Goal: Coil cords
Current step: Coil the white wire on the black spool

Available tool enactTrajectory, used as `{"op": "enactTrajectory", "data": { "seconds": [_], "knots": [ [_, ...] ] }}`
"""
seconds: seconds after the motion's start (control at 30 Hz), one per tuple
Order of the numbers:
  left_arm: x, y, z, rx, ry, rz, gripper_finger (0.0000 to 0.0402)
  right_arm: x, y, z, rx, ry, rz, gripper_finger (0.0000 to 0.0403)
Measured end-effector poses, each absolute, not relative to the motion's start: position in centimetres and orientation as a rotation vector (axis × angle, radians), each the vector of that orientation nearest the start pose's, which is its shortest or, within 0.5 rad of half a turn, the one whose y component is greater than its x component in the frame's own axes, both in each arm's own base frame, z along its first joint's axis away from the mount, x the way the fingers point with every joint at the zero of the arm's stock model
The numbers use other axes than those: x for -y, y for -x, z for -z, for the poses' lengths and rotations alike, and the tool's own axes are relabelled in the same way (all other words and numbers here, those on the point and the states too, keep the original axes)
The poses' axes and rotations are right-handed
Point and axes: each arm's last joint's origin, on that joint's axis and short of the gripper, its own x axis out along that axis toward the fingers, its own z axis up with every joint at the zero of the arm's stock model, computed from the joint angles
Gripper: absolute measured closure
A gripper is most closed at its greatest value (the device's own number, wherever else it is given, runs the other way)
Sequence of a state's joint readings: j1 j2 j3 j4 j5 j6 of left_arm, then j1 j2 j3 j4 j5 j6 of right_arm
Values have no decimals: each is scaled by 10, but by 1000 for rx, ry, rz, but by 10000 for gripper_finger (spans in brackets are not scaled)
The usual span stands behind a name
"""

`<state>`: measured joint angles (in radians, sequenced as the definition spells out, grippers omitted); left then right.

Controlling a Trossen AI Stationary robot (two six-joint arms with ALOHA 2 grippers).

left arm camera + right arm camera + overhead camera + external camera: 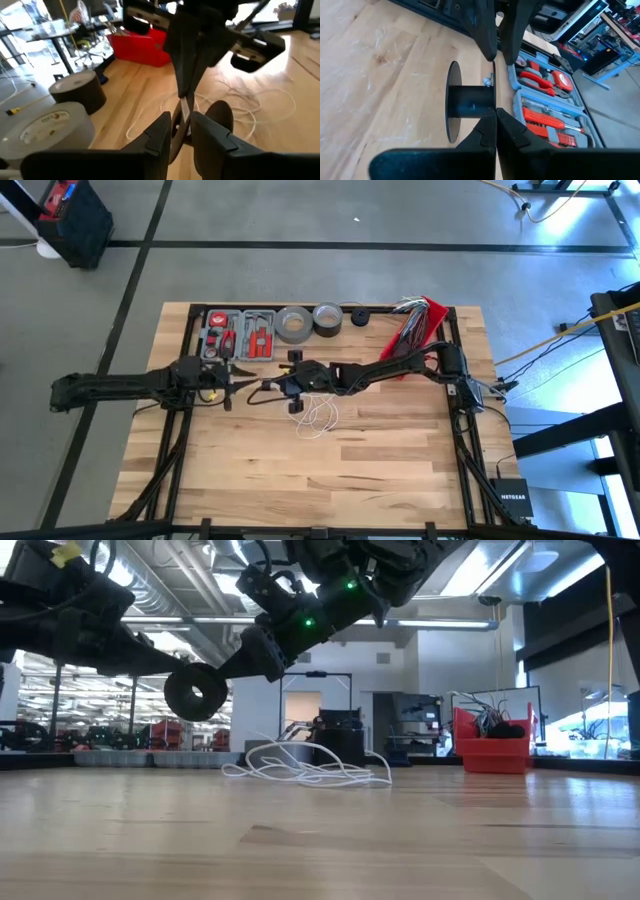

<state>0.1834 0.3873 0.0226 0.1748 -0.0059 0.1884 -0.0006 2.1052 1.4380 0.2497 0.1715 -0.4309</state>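
Mostly the thin white string-like cord (318,416) lies in a loose tangle mid-table, its upper end hidden under the arms in the high view. The low view alone shows the black plastic spool (196,695) lifted clear. The left gripper (180,131) is part open around the spool's flange; the right gripper (495,116) is closed on the same flange

The counter (380,470) is pale, smooth planked wood; the cord (310,772) looks like thin white string; the spool (465,102) is matt black plastic.
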Motion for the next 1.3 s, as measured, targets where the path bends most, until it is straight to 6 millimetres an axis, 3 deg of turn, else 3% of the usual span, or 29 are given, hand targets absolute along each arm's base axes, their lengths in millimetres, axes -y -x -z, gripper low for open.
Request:
{"op": "enactTrajectory", "data": {
  "seconds": [0.33,0.73,0.97,1.3],
  "knots": [
    [-20,-131,-160,-286,-179,-189,334,5,-472,-187,-443,457,70,403],
    [-20,-141,-154,-320,-179,-185,335,5,-472,-188,-436,449,57,403],
    [-20,-142,-151,-347,-204,-178,393,5,-472,-188,-436,444,57,402],
    [-20,-142,-151,-352,-203,-183,398,6,-469,-190,-463,202,153,359]
  ]
}}
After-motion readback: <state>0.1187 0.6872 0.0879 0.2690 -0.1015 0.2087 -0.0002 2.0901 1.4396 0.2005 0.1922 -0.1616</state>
